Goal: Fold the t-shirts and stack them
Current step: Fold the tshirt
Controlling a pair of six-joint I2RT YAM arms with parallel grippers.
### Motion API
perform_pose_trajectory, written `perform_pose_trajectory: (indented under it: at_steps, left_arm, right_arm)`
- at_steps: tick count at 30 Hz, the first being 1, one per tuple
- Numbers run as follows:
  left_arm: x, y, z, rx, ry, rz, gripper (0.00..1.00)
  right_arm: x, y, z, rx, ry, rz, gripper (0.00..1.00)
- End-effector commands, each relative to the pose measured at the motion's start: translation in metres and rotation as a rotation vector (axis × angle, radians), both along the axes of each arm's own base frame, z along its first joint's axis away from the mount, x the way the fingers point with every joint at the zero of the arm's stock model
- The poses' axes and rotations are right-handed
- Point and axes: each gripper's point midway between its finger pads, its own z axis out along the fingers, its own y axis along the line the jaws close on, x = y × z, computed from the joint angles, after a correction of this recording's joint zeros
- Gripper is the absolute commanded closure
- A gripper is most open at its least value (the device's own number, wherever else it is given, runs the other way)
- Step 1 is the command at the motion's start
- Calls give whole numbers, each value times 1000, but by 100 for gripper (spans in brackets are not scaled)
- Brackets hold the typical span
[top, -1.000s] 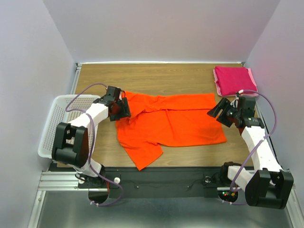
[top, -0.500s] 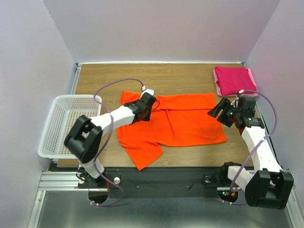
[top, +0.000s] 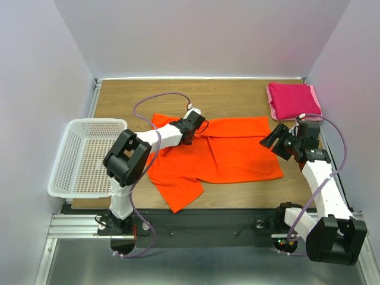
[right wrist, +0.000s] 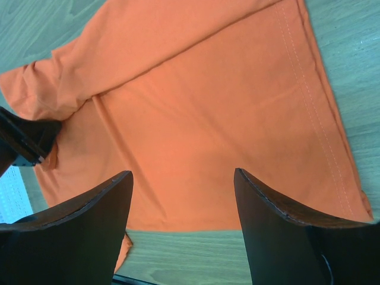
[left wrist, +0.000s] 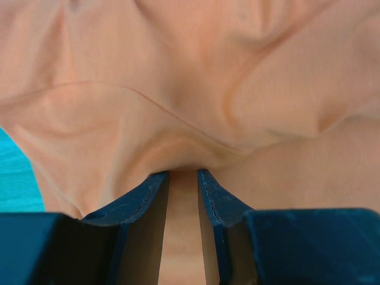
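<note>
- The orange t-shirt [top: 231,157] lies spread across the middle of the table [top: 136,98]. Its near-left corner reaches close to the front edge, and its right hem runs straight.
- The left gripper [top: 193,126] sits on the shirt's far-left part, fingers narrow, holding nothing.
- The right gripper [top: 272,141] hangs over the right hem, fingers wide, holding nothing.
- The magenta t-shirt [top: 292,100] lies folded in the far right corner, with bare wood between the two shirts.
- The white basket [top: 83,155] stands at the left edge, apart from the orange cloth.
</note>
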Motion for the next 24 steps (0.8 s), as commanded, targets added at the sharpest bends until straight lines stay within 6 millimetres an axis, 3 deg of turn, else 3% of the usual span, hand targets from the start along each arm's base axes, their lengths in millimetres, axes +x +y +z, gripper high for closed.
perform_pose_trajectory:
  at_steps: [1,7,13,24]
  left_arm:
    - [23,-5,23,21,-92,21,63]
    - [35,-2,30,66,-142,34,61]
    - [40,2,31,96,-163,29,49]
    - [47,-3,14,109,-120,-56,32]
  right_arm:
    - [0,0,2,-9,-13,-4,26]
    - [1,0,0,-13,-7,0,25]
    - [-1,0,-3,-15,-1,3,26]
    - [-3,1,-9,-11,17,7,26]
